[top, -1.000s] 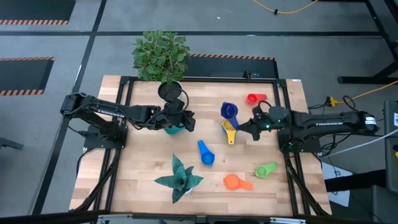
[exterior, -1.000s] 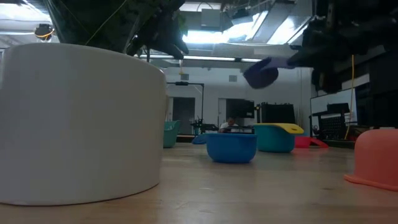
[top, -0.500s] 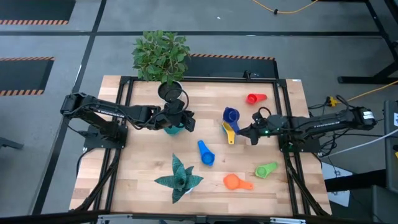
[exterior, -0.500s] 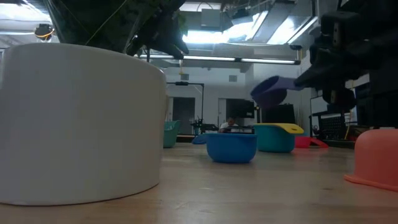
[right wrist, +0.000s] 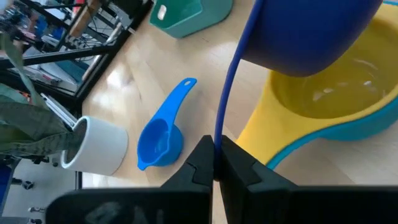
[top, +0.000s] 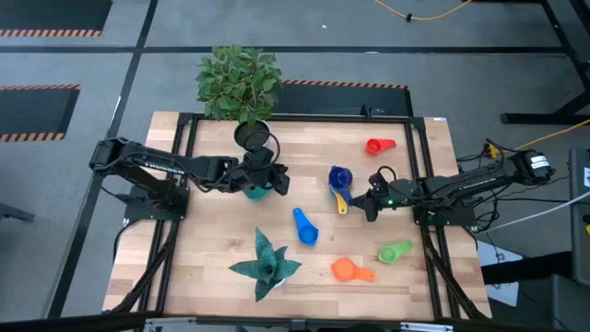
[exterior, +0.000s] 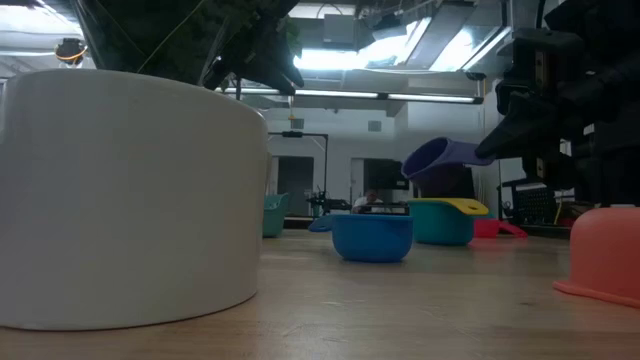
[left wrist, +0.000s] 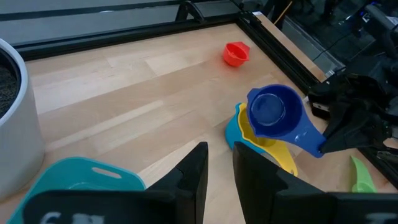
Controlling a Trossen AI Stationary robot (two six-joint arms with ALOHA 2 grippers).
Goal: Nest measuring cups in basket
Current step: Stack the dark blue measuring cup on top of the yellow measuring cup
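Plastic, light and stiff, the dark blue cup (left wrist: 272,113) is hanging by its thin handle, the sensible hold, in the right pincer (top: 368,205), clamped tight, over the yellow cup (left wrist: 273,154), while the left pincer (top: 265,182) is sitting narrowly parted at the basket (left wrist: 74,180).

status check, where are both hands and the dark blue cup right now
Right hand shut on dark blue cup, above yellow cup. Left hand at basket. Nothing in the way.

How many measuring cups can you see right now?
7: red cup at the far side; dark blue cup in the right gripper above the yellow cup nested in a light blue cup; blue cup mid-table; orange cup and green cup nearest. None seems hidden.
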